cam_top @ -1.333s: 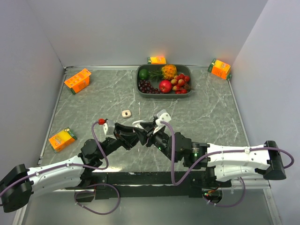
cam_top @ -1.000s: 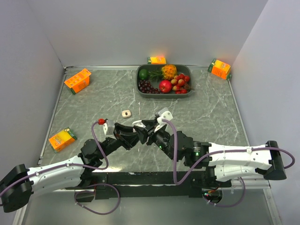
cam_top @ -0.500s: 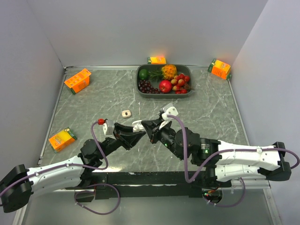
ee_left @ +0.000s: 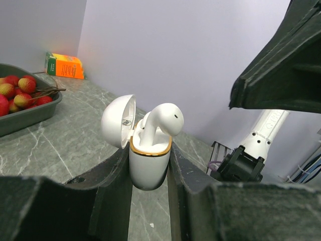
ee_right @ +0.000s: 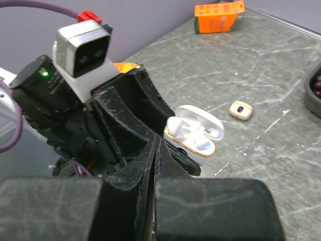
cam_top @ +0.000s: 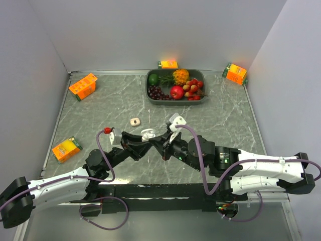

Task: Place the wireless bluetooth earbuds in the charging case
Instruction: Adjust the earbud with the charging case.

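The left gripper is clamped on the glossy white charging case, which has a gold rim and an open domed lid. A smooth earbud sits in it. The right gripper is pressed together, empty, just beside the case. The table is grey veined marble and the walls are pale. Only the right wrist and top views show a beige pod lying apart.
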Motion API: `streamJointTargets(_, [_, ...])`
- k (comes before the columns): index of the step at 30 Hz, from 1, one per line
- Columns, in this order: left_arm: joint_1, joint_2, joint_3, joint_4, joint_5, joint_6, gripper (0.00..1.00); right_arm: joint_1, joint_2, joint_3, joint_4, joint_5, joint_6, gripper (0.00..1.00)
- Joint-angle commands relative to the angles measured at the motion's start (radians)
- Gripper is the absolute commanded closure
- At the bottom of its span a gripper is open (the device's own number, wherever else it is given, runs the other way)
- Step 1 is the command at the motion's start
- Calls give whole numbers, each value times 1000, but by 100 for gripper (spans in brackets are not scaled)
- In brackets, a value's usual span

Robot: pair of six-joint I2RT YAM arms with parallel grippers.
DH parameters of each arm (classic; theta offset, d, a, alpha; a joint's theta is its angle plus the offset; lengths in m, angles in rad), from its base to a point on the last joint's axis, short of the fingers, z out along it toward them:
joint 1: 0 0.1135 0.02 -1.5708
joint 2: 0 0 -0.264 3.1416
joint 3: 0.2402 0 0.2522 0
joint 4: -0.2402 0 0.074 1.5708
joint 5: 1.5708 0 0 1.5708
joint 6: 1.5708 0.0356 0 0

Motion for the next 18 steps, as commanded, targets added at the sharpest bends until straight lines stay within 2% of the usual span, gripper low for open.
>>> streamJointTargets(1, [1,-8,38,38,6,14,99,3,23,76,-23,-48,1,100])
streamJointTargets(18, [3,-21,40,26,35,28,99,-31,86,130,-107,-27,41,100])
